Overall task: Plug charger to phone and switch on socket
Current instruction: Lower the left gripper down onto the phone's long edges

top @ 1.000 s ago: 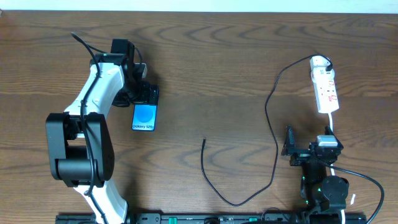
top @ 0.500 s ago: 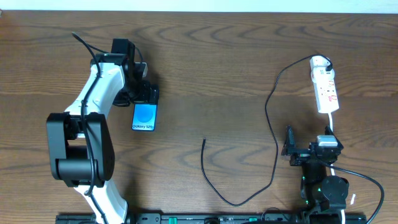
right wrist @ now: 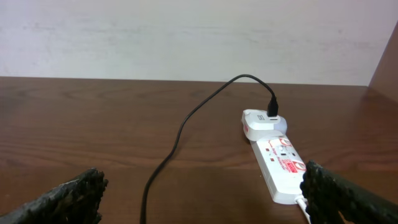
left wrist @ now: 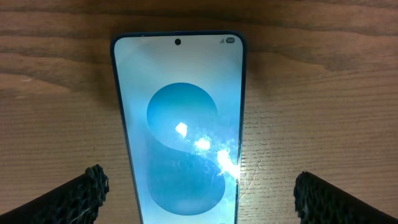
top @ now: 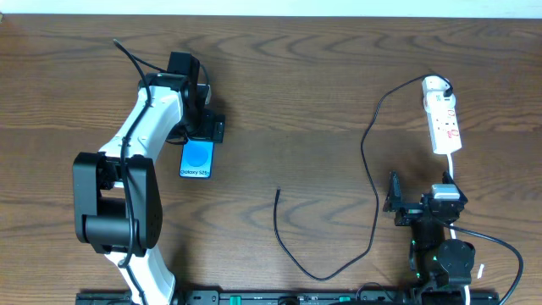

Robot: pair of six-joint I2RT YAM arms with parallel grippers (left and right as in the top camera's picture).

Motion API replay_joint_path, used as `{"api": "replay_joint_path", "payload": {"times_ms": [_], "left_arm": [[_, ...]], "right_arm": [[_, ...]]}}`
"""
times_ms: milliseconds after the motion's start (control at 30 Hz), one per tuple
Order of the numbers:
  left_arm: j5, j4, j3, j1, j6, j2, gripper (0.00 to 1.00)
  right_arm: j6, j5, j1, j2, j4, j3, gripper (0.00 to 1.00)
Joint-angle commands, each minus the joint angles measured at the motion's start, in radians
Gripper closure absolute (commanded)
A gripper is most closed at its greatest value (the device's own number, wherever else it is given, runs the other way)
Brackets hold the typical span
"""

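The phone (top: 196,159) is being shown flat on the left part of the table (top: 296,93). Its long axis is running near to far, with the printed end pointing near. Its far end is being covered from above by the left gripper (top: 201,134), whose fingers (left wrist: 81,196) are being held spread wide, one on each side of the screen and not touching it.

The socket (top: 444,119) is being shown at the far right, also lengthwise near to far. The charger (top: 373,169) is being fed from its far end, looping left and then near. Its free tip is pointing far at mid-table, well apart from the phone, with bare wood between them.

The right gripper (right wrist: 205,208) is being held spread near the near edge, holding nothing.
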Motion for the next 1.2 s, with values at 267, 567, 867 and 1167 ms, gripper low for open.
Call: {"api": "replay_joint_path", "payload": {"times_ms": [267,567,867,1167], "left_arm": [[-0.018,0.045,-0.044,0.004,-0.029,0.008,0.02],[-0.043,0.108,-0.090,0.004,-0.027,0.008,0.02],[-0.071,0.171,-0.135,0.004,-0.025,0.008,0.02],[-0.089,0.170,-0.143,0.004,-0.025,0.009,0.02]], "right_arm": [[0.003,-0.002,-0.010,-0.006,-0.004,-0.002,0.01],[0.003,-0.002,-0.010,-0.006,-0.004,-0.002,0.01],[0.003,-0.002,-0.010,-0.006,-0.004,-0.002,0.01],[0.003,-0.002,-0.010,-0.006,-0.004,-0.002,0.01]]}}
